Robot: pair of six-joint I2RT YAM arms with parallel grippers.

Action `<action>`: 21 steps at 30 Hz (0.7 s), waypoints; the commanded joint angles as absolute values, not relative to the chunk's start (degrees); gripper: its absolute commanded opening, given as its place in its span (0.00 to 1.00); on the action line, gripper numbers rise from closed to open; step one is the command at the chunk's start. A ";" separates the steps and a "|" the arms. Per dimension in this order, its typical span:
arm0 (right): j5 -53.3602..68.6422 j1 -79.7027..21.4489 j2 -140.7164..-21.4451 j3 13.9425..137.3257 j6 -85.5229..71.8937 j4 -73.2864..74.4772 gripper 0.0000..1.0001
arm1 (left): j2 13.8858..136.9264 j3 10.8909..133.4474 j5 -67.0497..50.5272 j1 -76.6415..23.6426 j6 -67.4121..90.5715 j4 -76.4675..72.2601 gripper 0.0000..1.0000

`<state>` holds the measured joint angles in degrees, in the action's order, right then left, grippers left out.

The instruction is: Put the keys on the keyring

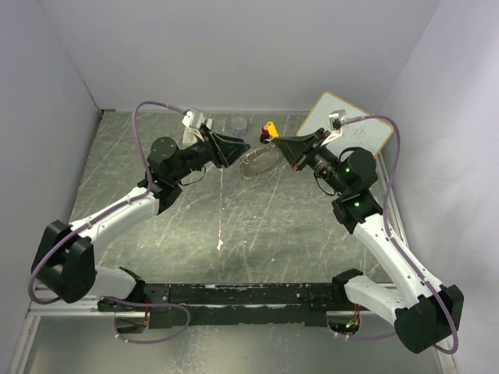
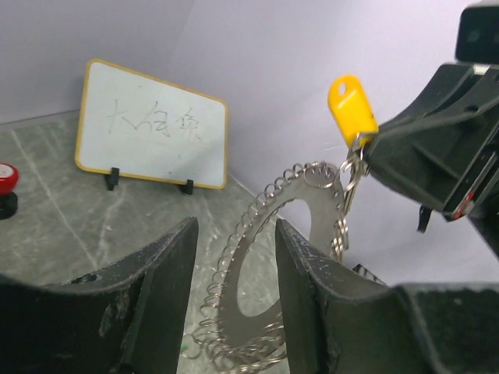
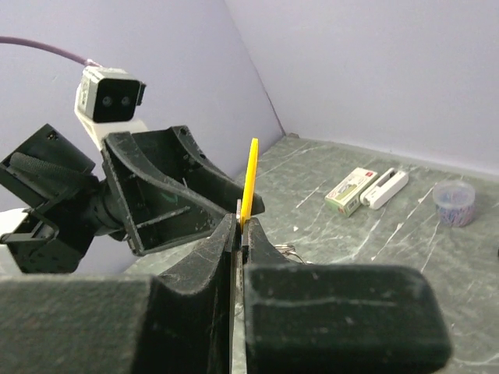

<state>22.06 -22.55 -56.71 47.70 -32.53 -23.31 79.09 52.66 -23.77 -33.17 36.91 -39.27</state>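
Note:
The keyring (image 2: 234,269), a thin silvery ring fringed with small wire loops, hangs tilted in the air well above the table (image 1: 260,162). My left gripper (image 2: 235,226) is open, its fingers either side of the ring's near part without pinching it (image 1: 236,148). My right gripper (image 3: 240,222) is shut on the yellow key (image 3: 249,175), held edge-up above the ring. That yellow key (image 2: 351,105) meets the ring's top edge through its small metal loop. A green speck (image 2: 183,346) shows by the ring's lower edge; I cannot tell whether it is the green key.
A small whiteboard (image 2: 152,125) stands at the back right (image 1: 347,125). A red-capped black knob (image 2: 6,181) sits near it. A grey cup (image 3: 454,202), a green-white box (image 3: 351,189) and a white box (image 3: 384,188) lie at the back.

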 commanded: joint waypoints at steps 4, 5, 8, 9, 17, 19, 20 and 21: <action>25.74 -22.32 -58.49 56.06 -25.01 -14.55 0.00 | 76.13 57.96 -24.07 -33.25 24.90 -29.44 0.55; 26.17 -22.32 -58.75 56.80 -24.44 -13.43 0.00 | 76.26 58.84 -24.75 -33.30 23.86 -28.58 0.55; 27.03 -22.32 -59.35 59.82 -22.51 -10.00 0.00 | 76.55 61.03 -26.56 -33.30 20.92 -26.69 0.55; 27.19 -22.32 -59.57 60.34 -21.94 -9.00 0.00 | 76.62 61.85 -27.25 -33.31 19.71 -25.99 0.55; 28.07 -22.30 -60.45 61.69 -20.92 -5.90 0.00 | 79.83 70.27 -33.04 -34.87 12.42 -16.93 0.55; 28.40 -22.31 -60.59 61.61 -20.83 -5.85 0.00 | 80.71 71.66 -34.30 -35.70 11.08 -15.30 0.55; 28.51 -22.34 -60.65 61.56 -20.94 -5.88 0.00 | 81.21 72.74 -34.87 -36.12 10.48 -14.34 0.55; 28.67 -22.33 -60.77 61.60 -20.92 -5.89 0.00 | 81.78 73.60 -35.34 -36.52 9.81 -13.03 0.55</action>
